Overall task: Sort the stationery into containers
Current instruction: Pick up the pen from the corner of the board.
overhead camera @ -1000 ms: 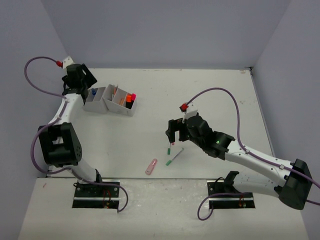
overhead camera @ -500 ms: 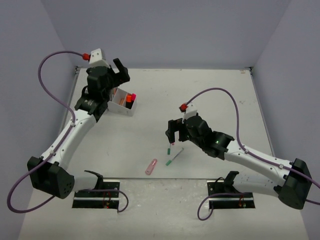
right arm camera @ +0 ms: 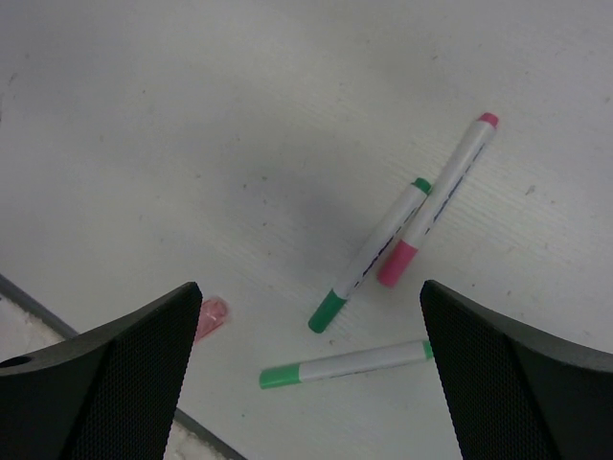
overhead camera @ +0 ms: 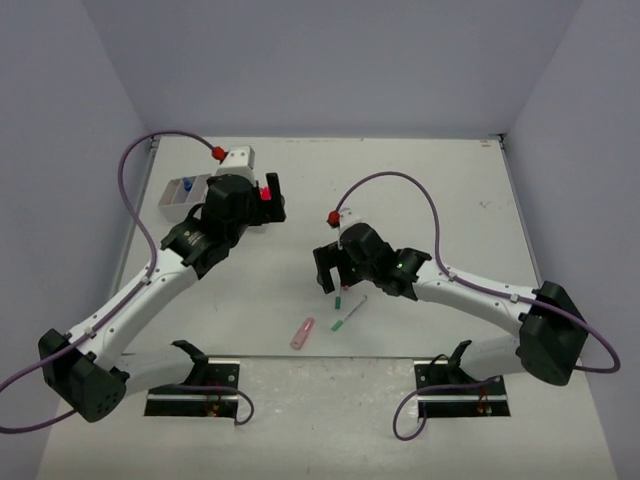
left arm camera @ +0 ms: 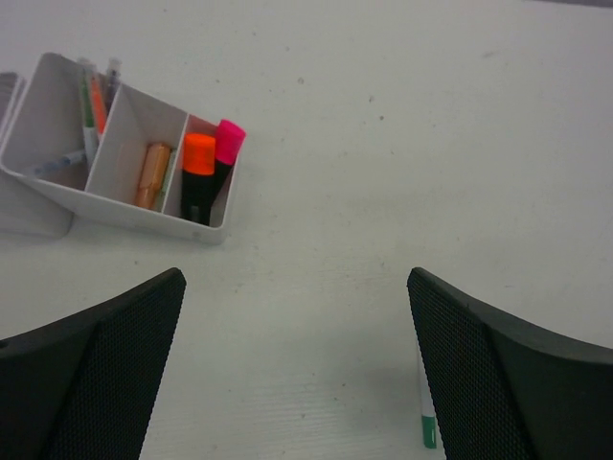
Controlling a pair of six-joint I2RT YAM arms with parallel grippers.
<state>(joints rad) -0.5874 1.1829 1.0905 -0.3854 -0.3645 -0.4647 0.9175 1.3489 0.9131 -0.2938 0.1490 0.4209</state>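
The white organiser (left arm camera: 129, 206) holds thin pens (left arm camera: 94, 101), tan erasers (left arm camera: 151, 175), an orange highlighter (left arm camera: 198, 163) and a pink highlighter (left arm camera: 228, 144). In the top view the organiser (overhead camera: 172, 202) is partly hidden by my left arm, and a blue-capped bottle (overhead camera: 187, 185) stands in a second box to its left. My left gripper (left arm camera: 295, 278) is open and empty above bare table to the organiser's right; it also shows in the top view (overhead camera: 270, 205). My right gripper (right arm camera: 308, 287) is open and empty above two green-capped markers (right arm camera: 369, 257) (right arm camera: 345, 364) and a pink-capped marker (right arm camera: 441, 196); it also shows in the top view (overhead camera: 330, 272).
A pink highlighter (overhead camera: 302, 332) lies near the table's front edge and shows beside my right gripper's left finger (right arm camera: 213, 316). The markers (overhead camera: 348, 310) lie just in front of my right gripper. A green-tipped marker (left arm camera: 428, 422) peeks out by my left gripper's right finger.
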